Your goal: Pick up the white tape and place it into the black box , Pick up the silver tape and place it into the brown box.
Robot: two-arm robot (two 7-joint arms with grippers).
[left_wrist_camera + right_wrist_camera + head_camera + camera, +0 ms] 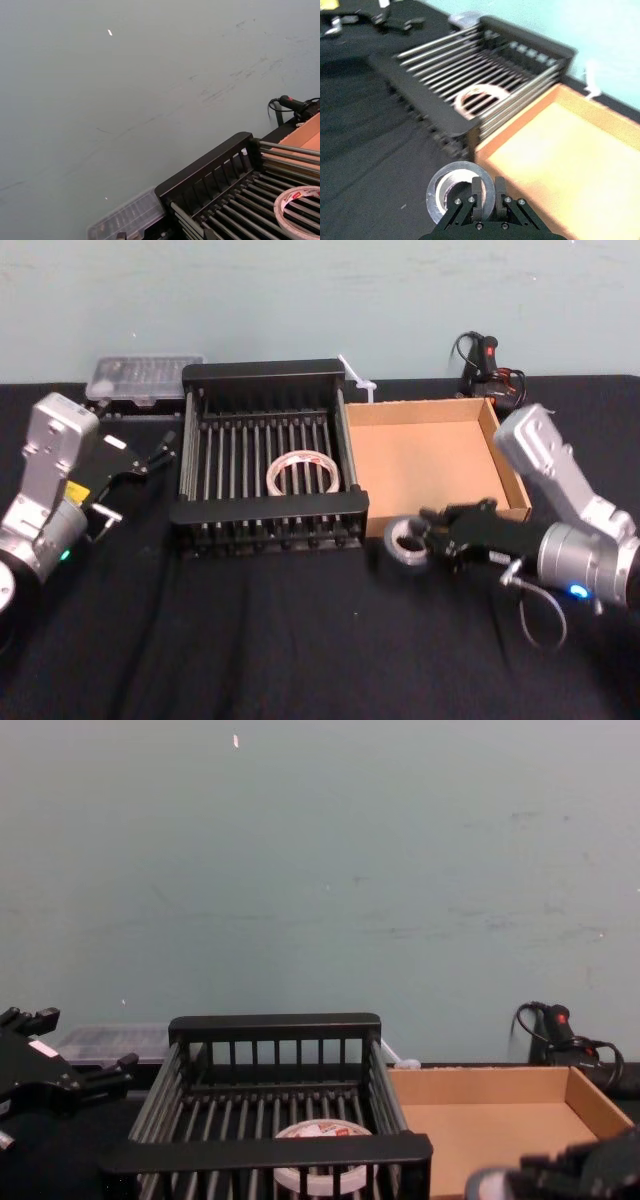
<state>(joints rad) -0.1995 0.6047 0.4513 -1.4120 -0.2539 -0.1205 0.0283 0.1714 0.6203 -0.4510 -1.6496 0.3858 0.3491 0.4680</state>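
A black tabletop point(280, 640) meets a pale teal wall point(300, 300) just behind the black box point(270, 508), which has the white tape point(271, 475) lying flat on its slats. The brown box point(430, 465) touches the black box's right side. Just right of the black box's front corner, the right end effector point(430, 538) is clamped on the silver tape point(405, 562), while the left end effector point(142, 480) hangs left of the black box with fingers spread.

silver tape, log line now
white tape roll: in black slatted crate; dark grey-silver tape roll: in right hand by cardboard tray; left hand: open, parked left
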